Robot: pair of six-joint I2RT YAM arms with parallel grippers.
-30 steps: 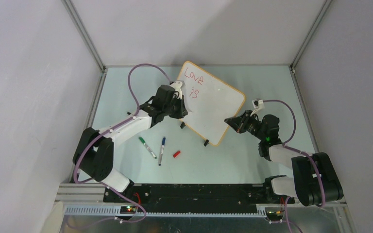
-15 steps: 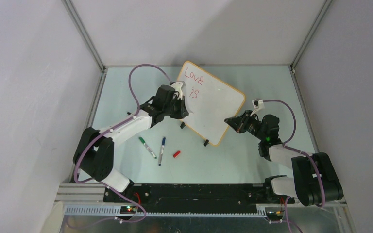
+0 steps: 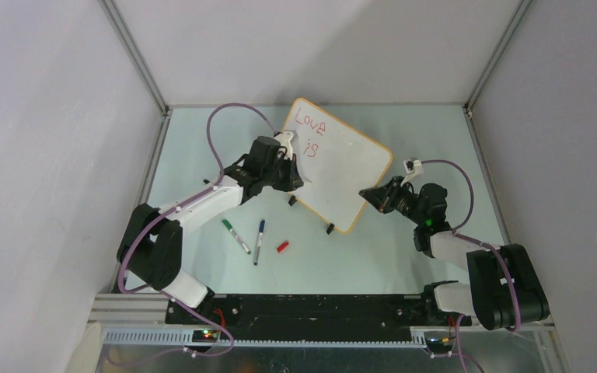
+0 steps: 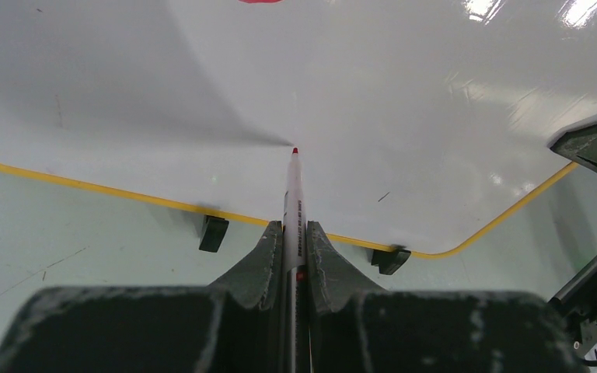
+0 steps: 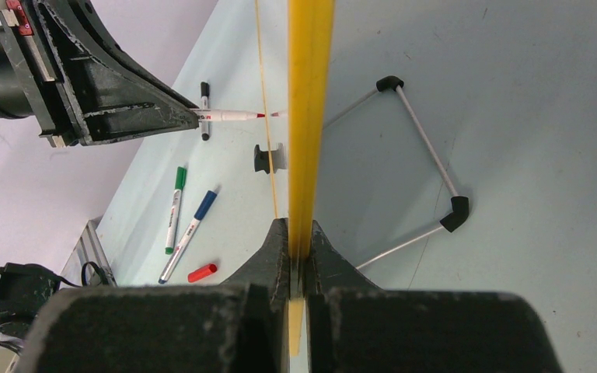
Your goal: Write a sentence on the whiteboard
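The whiteboard is shown propped at a tilt on the table, toward its far middle, on black clip feet. Its orange-tan frame is seen edge-on in the right wrist view. A wire stand is seen behind it. The sentence so far is written in red on two lines, "Love" above "is", near the board's far left corner.

The left gripper is clamped on a red marker, which is pointed at the board's blank area below the words. The tip is met by its own shadow on the white surface. The right gripper is closed on the board's frame at its right edge.

A green marker, a blue marker and a red cap are seen lying on the table in front of the board, apart from one another.
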